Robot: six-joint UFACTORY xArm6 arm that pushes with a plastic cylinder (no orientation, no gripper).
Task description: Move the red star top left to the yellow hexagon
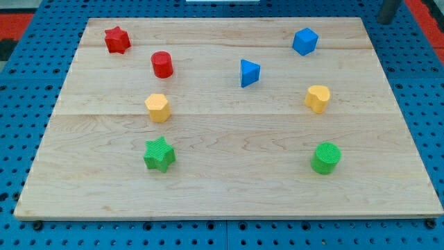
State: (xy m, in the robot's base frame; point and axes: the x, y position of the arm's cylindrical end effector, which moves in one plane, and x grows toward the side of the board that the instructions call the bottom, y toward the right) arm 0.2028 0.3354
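Blocks counted, rod barely in frame

Eight blocks sit on the wooden board (229,187), two of each colour. Red: a red star (117,39) in the upper left of the frame and a red cylinder (162,64) just below and right of it. Yellow: a yellow hexagon (158,107) left of centre and a yellow heart (318,98) at centre right. Blue: a blue pyramid-like block (249,72) near the upper middle and a blue cube (304,41) in the upper right. Green: a green star (159,154) at lower left and a green cylinder (326,157) at lower right.

The red star stands well apart from the yellow hexagon, up and to its left, with the red cylinder between them but slightly to the right of the straight line.

A dark rod (389,10) pokes in at the upper right corner, beyond the board's far edge, cut off by the frame's top. Whether its visible end is my tip I cannot tell. The arm carries no jaws, so nothing is gripped; all blocks stand free and none touch

A blue pegboard (21,76) surrounds the board, with a red strip (427,17) at upper right
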